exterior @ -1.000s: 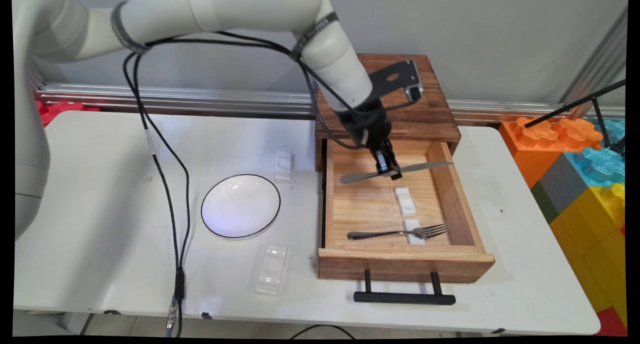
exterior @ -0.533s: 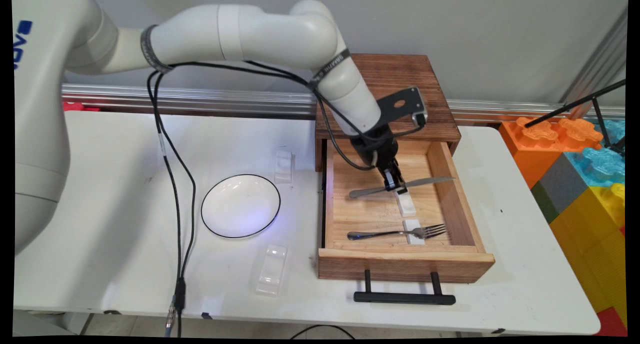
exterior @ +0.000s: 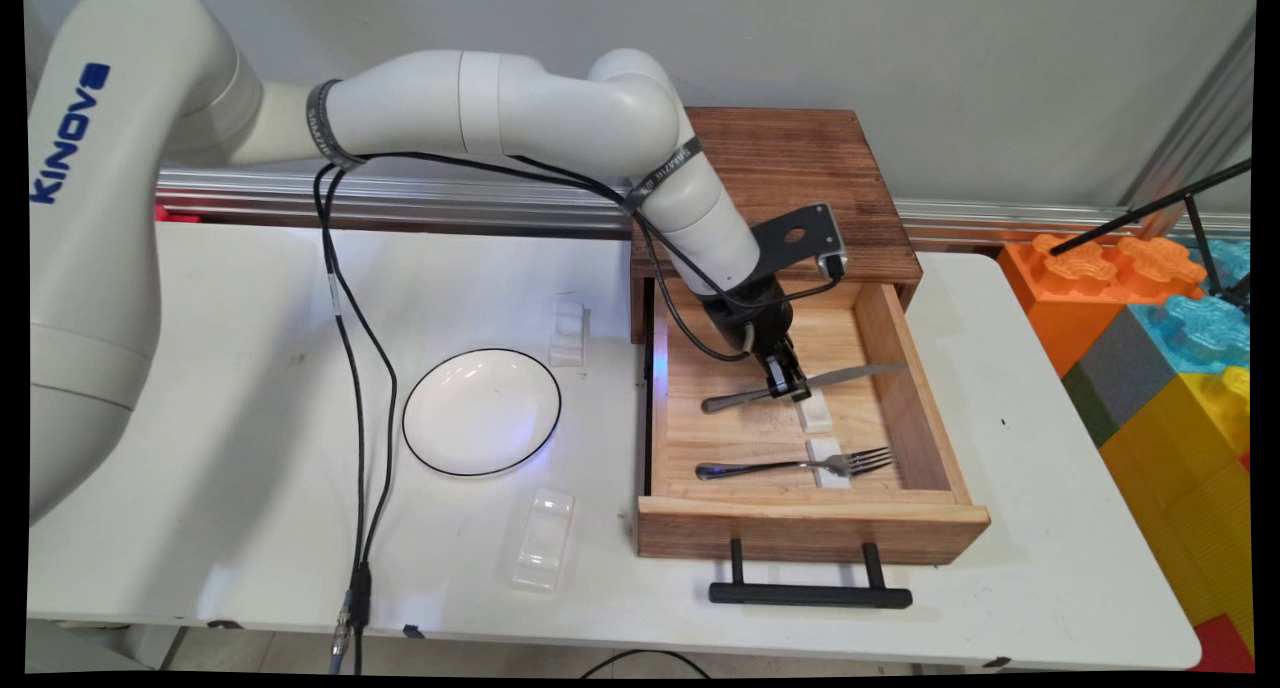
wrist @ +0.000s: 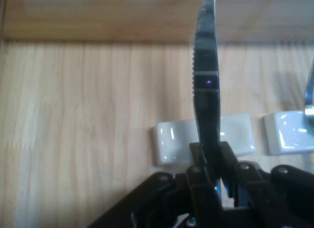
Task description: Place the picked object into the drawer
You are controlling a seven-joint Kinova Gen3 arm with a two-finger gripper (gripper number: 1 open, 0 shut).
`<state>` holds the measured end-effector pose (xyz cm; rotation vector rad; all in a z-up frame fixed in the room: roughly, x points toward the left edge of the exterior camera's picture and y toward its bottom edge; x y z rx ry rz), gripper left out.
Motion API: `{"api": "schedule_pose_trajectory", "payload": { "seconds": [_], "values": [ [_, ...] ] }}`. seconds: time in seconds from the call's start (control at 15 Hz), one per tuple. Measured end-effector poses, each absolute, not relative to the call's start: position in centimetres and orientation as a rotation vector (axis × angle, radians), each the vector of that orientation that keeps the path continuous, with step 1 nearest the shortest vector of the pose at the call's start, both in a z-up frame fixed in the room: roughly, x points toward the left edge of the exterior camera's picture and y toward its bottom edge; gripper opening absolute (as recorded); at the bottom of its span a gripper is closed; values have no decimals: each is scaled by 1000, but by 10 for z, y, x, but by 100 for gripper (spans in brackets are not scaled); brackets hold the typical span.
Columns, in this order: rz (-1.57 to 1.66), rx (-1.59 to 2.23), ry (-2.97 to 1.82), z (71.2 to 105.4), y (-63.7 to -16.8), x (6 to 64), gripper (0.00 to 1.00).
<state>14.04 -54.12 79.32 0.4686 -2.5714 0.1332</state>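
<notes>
My gripper (exterior: 790,388) is inside the open wooden drawer (exterior: 910,408), shut on a table knife (exterior: 850,374) held level, blade toward the drawer's right wall, handle to the left. The hand view has the serrated knife (wrist: 206,81) running straight up from between the fingers (wrist: 197,162). Just beneath it lies a white cutlery rest (exterior: 816,414), seen as a rest (wrist: 171,142) across the blade. Nearer the drawer front, a fork (exterior: 790,464) lies on a second white rest (exterior: 829,465), whose edge (wrist: 287,132) shows at right.
A white plate (exterior: 481,410) with a dark rim sits on the table left of the drawer. Two clear rests lie near it, one behind (exterior: 567,332), one in front (exterior: 542,538). The drawer's black handle (exterior: 810,595) juts forward. Coloured foam blocks (exterior: 1160,348) stand at the right.
The gripper has come down and toward the drawer's front with the knife, from above the drawer's back to just over the first white rest. The fork has not moved.
</notes>
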Motion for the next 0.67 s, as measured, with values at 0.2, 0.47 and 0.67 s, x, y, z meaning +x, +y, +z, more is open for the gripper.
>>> {"api": "schedule_pose_trajectory", "payload": {
  "seconds": [0.2,0.47,0.67],
  "values": [
    [129,461,-2573,786,-542,141,0],
    [124,436,-2574,780,-542,140,100],
    [123,419,-2572,778,-541,140,100]
  ]
}}
